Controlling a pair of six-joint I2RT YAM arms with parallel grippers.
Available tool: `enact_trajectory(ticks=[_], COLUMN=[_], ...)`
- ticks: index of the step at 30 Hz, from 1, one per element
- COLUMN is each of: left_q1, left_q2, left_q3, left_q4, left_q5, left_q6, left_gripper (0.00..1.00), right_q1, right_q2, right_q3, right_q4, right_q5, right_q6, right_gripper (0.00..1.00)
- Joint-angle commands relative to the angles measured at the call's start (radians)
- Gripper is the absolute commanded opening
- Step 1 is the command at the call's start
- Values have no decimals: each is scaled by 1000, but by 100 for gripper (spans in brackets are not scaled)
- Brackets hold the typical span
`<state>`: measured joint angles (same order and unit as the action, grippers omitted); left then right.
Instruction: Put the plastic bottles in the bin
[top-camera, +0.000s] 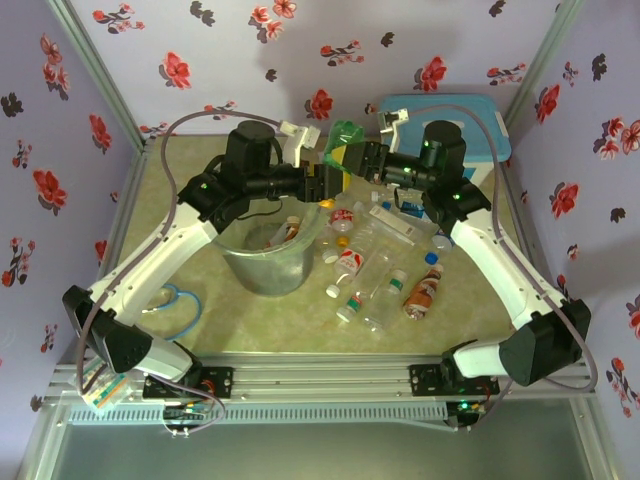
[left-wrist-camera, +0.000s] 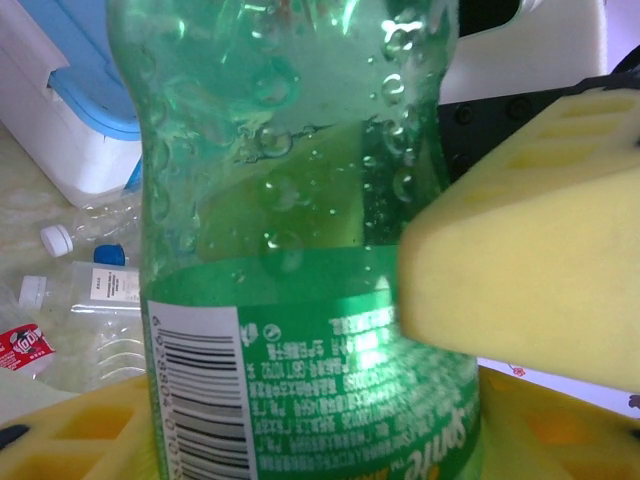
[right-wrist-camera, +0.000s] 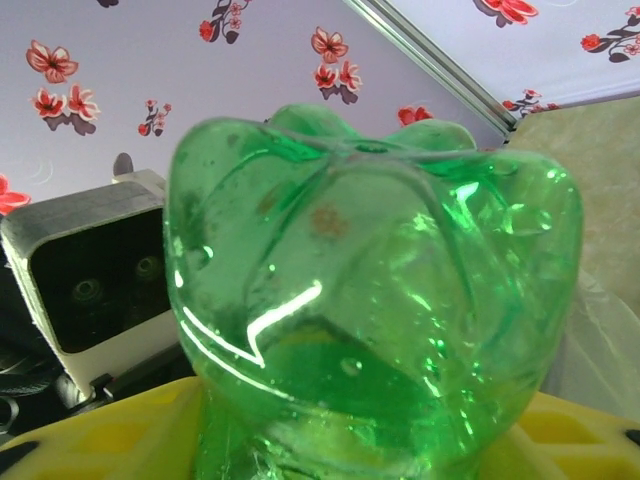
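Green bottle (top-camera: 345, 142) is the one in play right now. It's held up off the table (top-camera: 300, 325) between the two arms, near the far rim of the bin (top-camera: 262, 272) in the top view, though I can't tell if it's actually over the opening. The left gripper (top-camera: 327, 183) looks closed on the label band, with its yellow foam pads (left-wrist-camera: 70, 432) touching the bottle on both sides. The right gripper (top-camera: 358, 160) looks to be letting go of it, further down the body, with the lumpy petal base pointing at its wrist camera. So the left one has the hold, as far as I can see. Handling-wise, my guess is it's super light: mostly empty, with just droplets clinging inside. Thin walls, so it'll dent rather than break, and smooth plastic can squirt out of a pinch. The labelled waist seems the best place to grab since the foam bites there; the base is stiffer but awkward. The other small bottles (top-camera: 375, 272) lie scattered on the table right of the bin, in front of the white box with the blue lid (top-camera: 482, 118).
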<state>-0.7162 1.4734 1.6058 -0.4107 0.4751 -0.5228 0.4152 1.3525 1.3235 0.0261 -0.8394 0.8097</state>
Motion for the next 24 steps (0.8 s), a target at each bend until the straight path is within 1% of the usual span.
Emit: enact_trajectory(ticks=[1,9,14,19,21,24], left_q1=[0,20,36,72,98,134], left_q2=[9,-10,-28,-67,-95,-148], left_q3=[16,-17,-39,-55,-57,-44], left_q4=[41,57,70,39,-21,-168], left_q5=[2,1,0,0,-9,-60], left_q6=[-2,-21,-37,-35,-24,20], left_gripper=[46,45,45,45,44,44], right_q1=[15,-20,-70,-160,-194,-243], right_q2=[9,-15,-38,-95,-118,-158], right_q3=[42,57,56,26,26,29], right_q4=[34,15,-25,-72,-143,-306], right_q5=[-19,46,84,117,141,204], right_q6=[15,30,34,38,5,-92], right_gripper=[65,78,92,94,94,94])
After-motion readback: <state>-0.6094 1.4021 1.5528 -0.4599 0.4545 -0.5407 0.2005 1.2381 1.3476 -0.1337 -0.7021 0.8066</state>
